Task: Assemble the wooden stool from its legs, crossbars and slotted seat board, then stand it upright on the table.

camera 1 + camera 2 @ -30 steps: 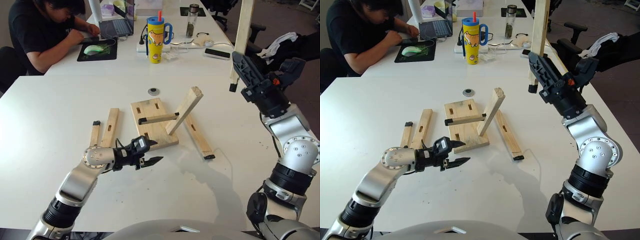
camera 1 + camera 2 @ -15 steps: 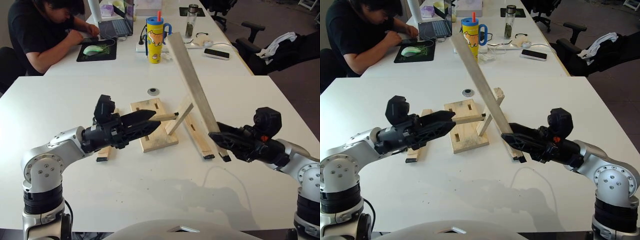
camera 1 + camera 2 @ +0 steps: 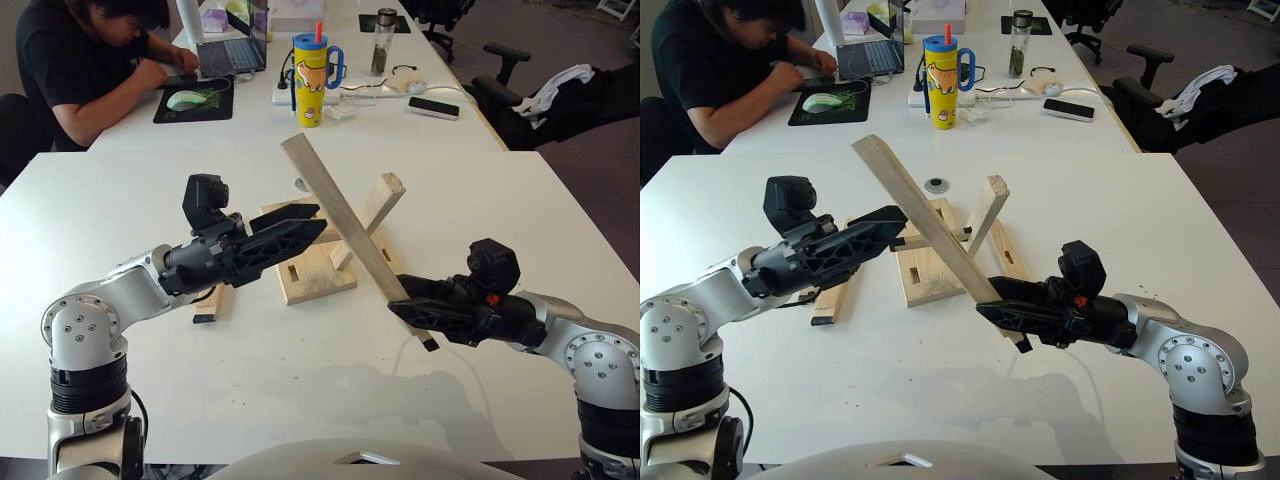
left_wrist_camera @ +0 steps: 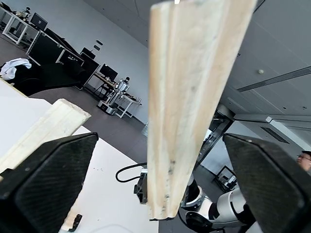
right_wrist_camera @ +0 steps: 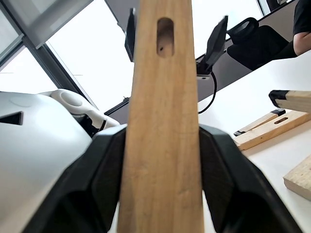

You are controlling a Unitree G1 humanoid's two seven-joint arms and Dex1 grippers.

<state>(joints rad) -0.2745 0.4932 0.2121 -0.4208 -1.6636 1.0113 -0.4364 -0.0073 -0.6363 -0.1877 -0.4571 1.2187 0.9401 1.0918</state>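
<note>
My right gripper (image 3: 408, 303) is shut on the lower end of a long wooden leg (image 3: 335, 215), which slants up and to the left over the table. In the right wrist view the slotted leg (image 5: 163, 121) runs between that gripper's fingers (image 5: 104, 174). My left gripper (image 3: 315, 220) is open, with its fingertips just short of the leg's upper part (image 4: 187, 107). Below lies the slotted seat board (image 3: 315, 275), with one leg (image 3: 380, 200) leaning in it and a crossbar (image 3: 940, 237) across it. Another leg (image 3: 1008, 255) lies flat to the board's right.
Two more wooden pieces (image 3: 830, 300) lie left of the board, under my left arm. A small dark disc (image 3: 935, 185) sits behind the board. The far table holds a yellow cup (image 3: 312, 80), a bottle (image 3: 380, 40) and a phone (image 3: 433, 107). A person sits there at the left.
The right arm has tipped the held leg further left and lower. The left gripper has risen, so its open fingers are now just short of the leg.
</note>
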